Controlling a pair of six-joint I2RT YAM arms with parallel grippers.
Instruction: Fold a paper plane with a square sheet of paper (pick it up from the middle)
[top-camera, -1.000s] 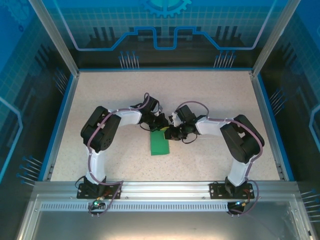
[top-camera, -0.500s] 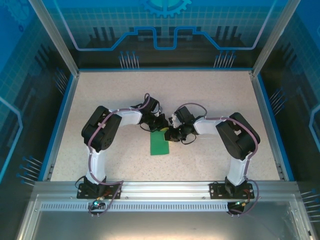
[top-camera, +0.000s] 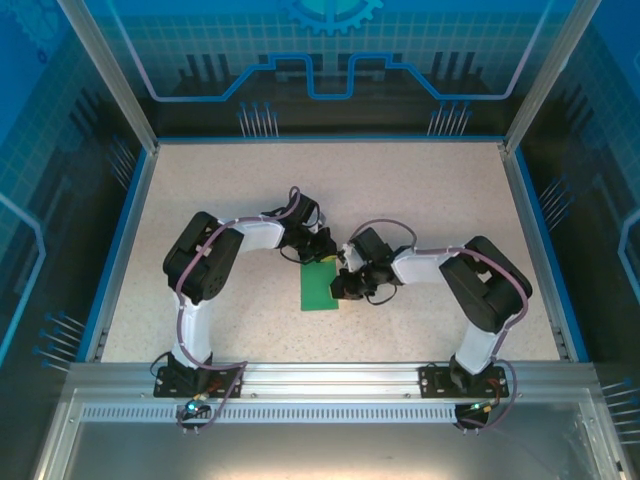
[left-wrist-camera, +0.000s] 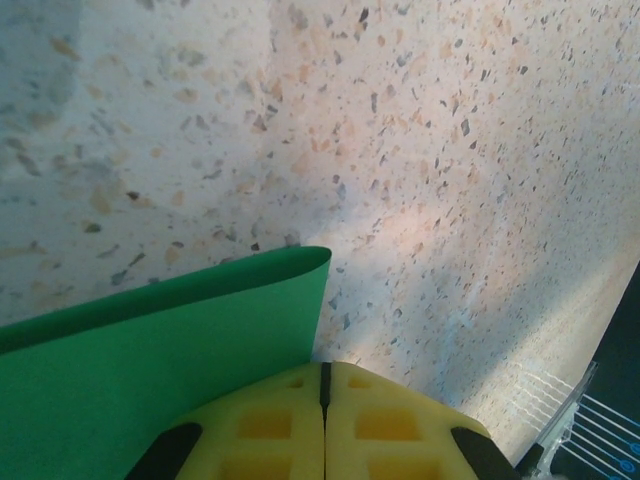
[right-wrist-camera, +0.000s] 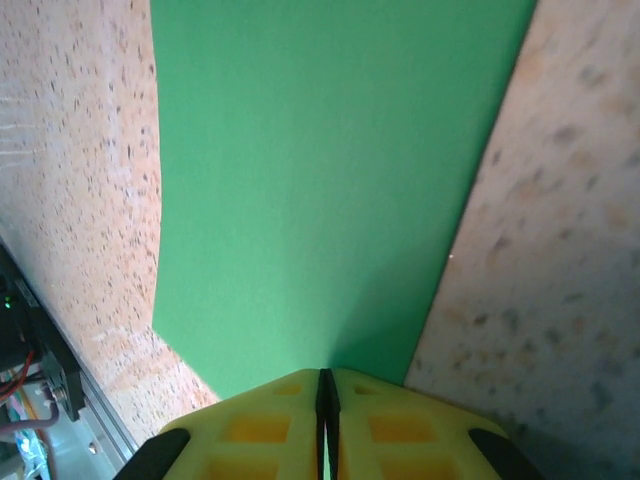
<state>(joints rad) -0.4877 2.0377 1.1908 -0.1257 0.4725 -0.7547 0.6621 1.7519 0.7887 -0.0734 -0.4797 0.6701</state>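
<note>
Evidently the step in hand is pressing a fold, the right arm sliding down along the sheet's edge while the left stays still. The square sheet of paper (right-wrist-camera: 330, 170), already doubled into a narrow strip, spreads out ahead of the right pincer (right-wrist-camera: 322, 385). That pincer's yellow pads stand slightly apart, and green shows between them, so it is sliding along the sheet's edge without pinching it. The left pincer (left-wrist-camera: 323, 375) is pressed together. The sheet lies to its left, and a raised, curling edge meets the pads just beside the seam. I judge it nipped there, though the contact itself is hidden.

The speckled table (left-wrist-camera: 450, 150) lies bare ahead and to the right of the left pincer.

To do this well, the left pincer should stay still while the right slides at one height and pace, so the thin paper neither tears nor buckles between them. The left should keep the folded layer edge to edge before letting go. With a bite this shallow, a sideways tug could slip the paper out.
</note>
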